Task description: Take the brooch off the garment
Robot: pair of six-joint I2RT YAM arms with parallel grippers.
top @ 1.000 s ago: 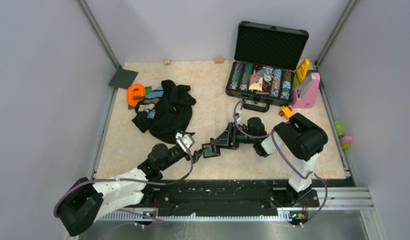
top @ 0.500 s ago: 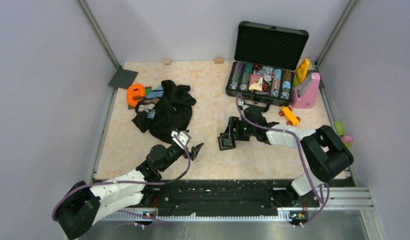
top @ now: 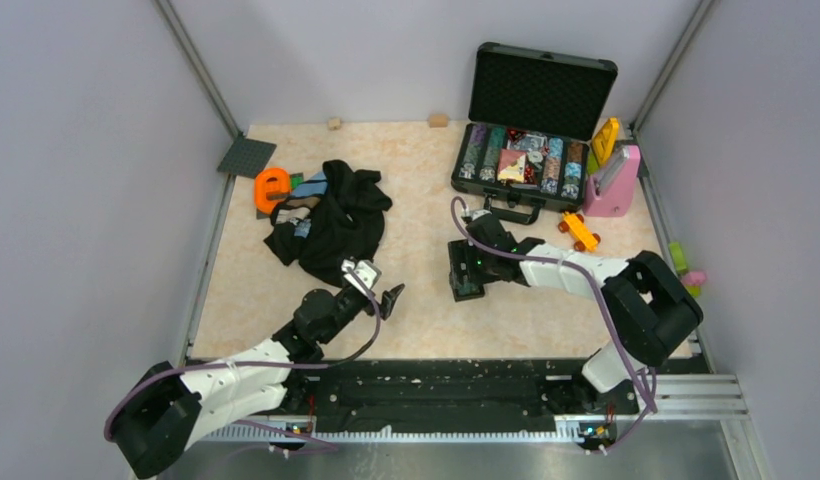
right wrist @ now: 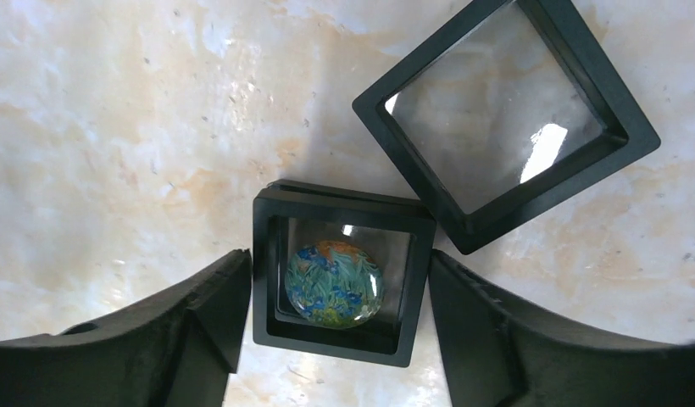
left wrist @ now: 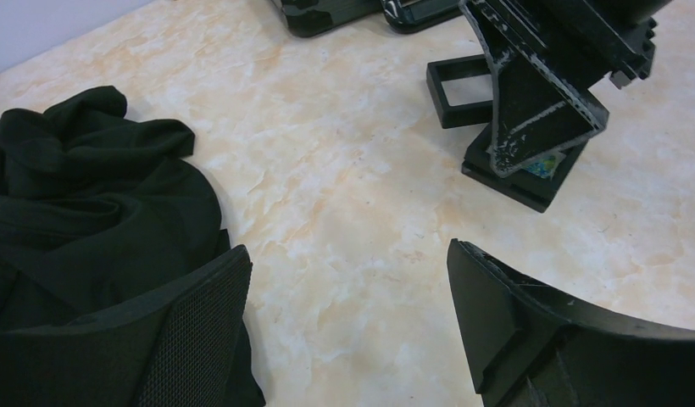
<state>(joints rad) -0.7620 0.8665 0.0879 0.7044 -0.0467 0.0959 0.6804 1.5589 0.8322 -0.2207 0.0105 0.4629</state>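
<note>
The brooch, a round teal-green disc with a painted pattern, lies inside a square black frame on the table. My right gripper points down over this frame, one finger against each side. From above it shows right of centre. A teal glint of the brooch shows under the right finger in the left wrist view. The black garment lies crumpled at the left, apart from the brooch. My left gripper hovers open and empty beside the garment's edge.
A second, empty black frame lies just behind the first. An open chip case stands at the back right, with a pink object and an orange toy car near it. An orange item lies behind the garment.
The two grippers met at the table's front middle a second ago. The right gripper then carried the framed brooch right and back, down to the table; the left gripper stayed behind, open.
</note>
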